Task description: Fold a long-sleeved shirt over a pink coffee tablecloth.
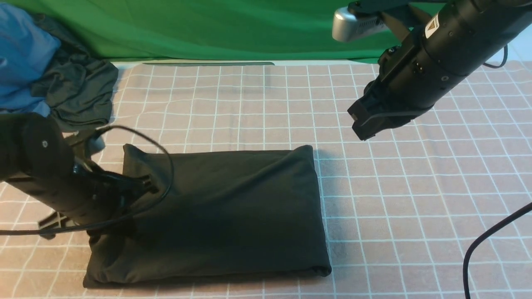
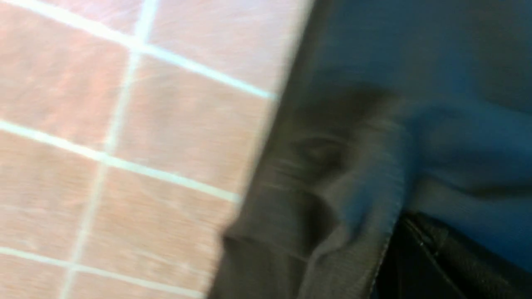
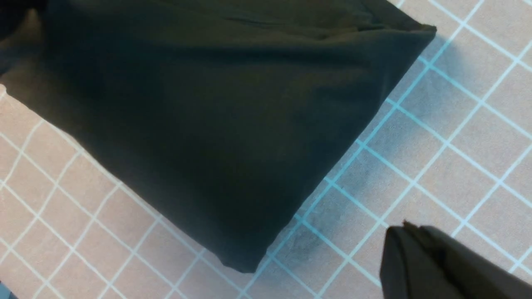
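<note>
Step in hand: Final stage, by judgement. The long-sleeved shirt (image 1: 224, 211) already lies as a compact rectangle; no sleeve or loose panel shows outside its outline.
Left gripper: The left gripper (image 1: 143, 187) sits low at the shirt's left edge, lower left of the front view. Jaws together. The blurred left wrist view shows a stitched hem beside the finger; whether cloth is pinched cannot be told.
Shirt location: Lower centre of the front view, flat on the pink coffee tablecloth (image 1: 415, 199), its near edge close to the bottom of the frame.
Shirt appearance: Black, matte, smooth top face with faint creases. Right edge rounded and thick, as a fold. Left end slightly puffed. No chest print is visible.
Right gripper: The right gripper (image 1: 365, 124) hangs above the tablecloth, upper right of the front view, apart from the shirt. Jaws together, holding nothing.
Next move: By judgement, lift the left arm away without dragging the left edge, since the cloth would shift easily.
Far area: A dark grey-green garment (image 1: 77, 93) bunched with blue cloth (image 1: 23, 62), upper left.
</note>
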